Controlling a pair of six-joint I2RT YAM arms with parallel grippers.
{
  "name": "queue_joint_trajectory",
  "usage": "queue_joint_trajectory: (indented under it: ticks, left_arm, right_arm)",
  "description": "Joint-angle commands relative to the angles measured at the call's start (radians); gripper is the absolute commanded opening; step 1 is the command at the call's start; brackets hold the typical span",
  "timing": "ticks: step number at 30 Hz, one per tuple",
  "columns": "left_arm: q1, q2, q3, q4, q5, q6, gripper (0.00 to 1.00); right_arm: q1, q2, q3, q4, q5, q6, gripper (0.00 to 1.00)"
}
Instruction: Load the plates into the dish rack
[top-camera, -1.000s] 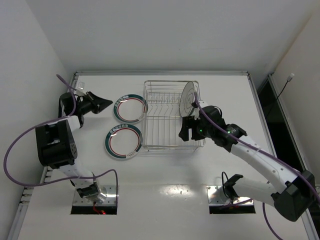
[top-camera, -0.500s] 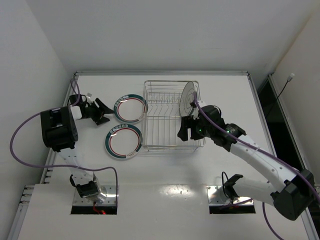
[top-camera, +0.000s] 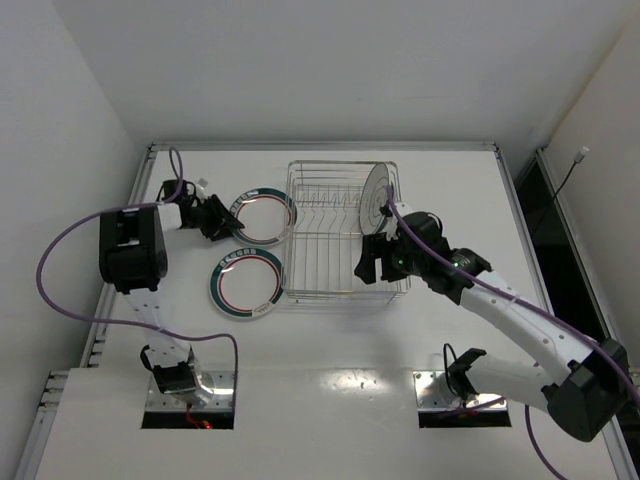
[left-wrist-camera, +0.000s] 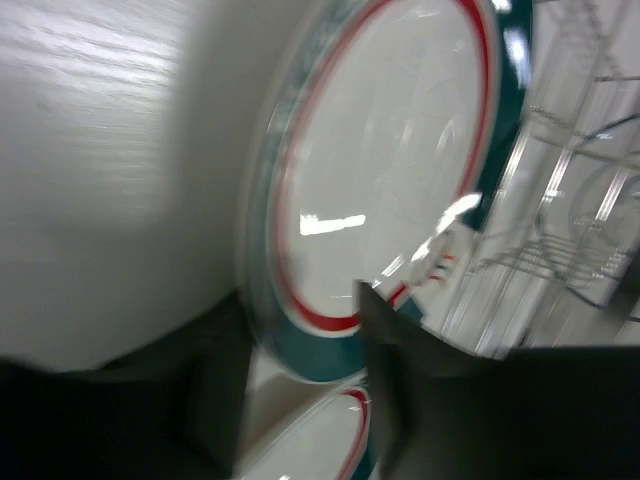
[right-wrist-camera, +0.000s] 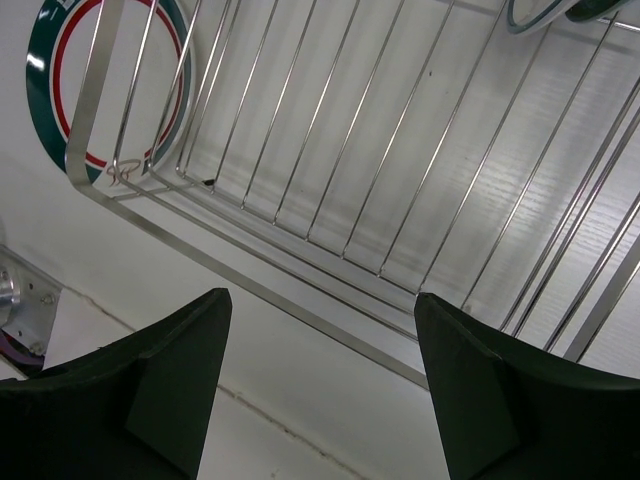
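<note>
I am watching the left gripper reaching low across the table toward the far green-rimmed plate. In the blurred left wrist view its 2 fingers are standing apart, with that plate's near rim showing in the gap. I cannot tell whether they are touching it. The near green-rimmed plate is lying flat just in front of the far one. Both are sitting on the table just beside the dish rack, on its left side. 1 pale plate is standing upright among the tines at the rack's far right corner. The right gripper is hovering over the rack's near right part, its fingers spread wide and holding nothing, with bare wires below them.
</note>
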Motion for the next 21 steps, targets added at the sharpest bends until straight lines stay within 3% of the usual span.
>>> queue_joint_trajectory:
  ticks: [1,4,7,11,16,19,21]
  left_arm:
    - [0.006,0.055,0.036,-0.015,-0.018,0.024,0.32]
    - [0.006,0.055,0.036,-0.015,-0.009,0.034,0.10]
    - [0.006,0.014,0.036,-0.015,-0.029,0.034,0.00]
    - [0.026,-0.107,0.023,-0.024,-0.116,0.034,0.00]
    - [0.137,-0.301,-0.082,0.075,-0.176,-0.031,0.00]
    - [0.204,-0.376,-0.164,0.196,-0.109,-0.099,0.00]
    - [0.204,-0.376,-0.199,0.282,0.015,-0.140,0.00]
  right_arm:
    - [-0.015,-0.001,0.000,0.051,-0.024,-0.016,0.71]
    - [-0.015,-0.001,0.000,0.051,-0.024,-0.016,0.71]
    - [-0.024,-0.001,0.000,0.051,-0.033,-0.016,0.71]
    - [-0.033,0.009,0.000,0.051,-0.043,-0.016,0.71]
    - [-0.033,0.009,0.000,0.051,-0.043,-0.016,0.71]
    - [-0.033,0.009,0.000,0.051,-0.043,-0.016,0.71]
    - [-0.033,0.009,0.000,0.051,-0.043,-0.016,0.71]
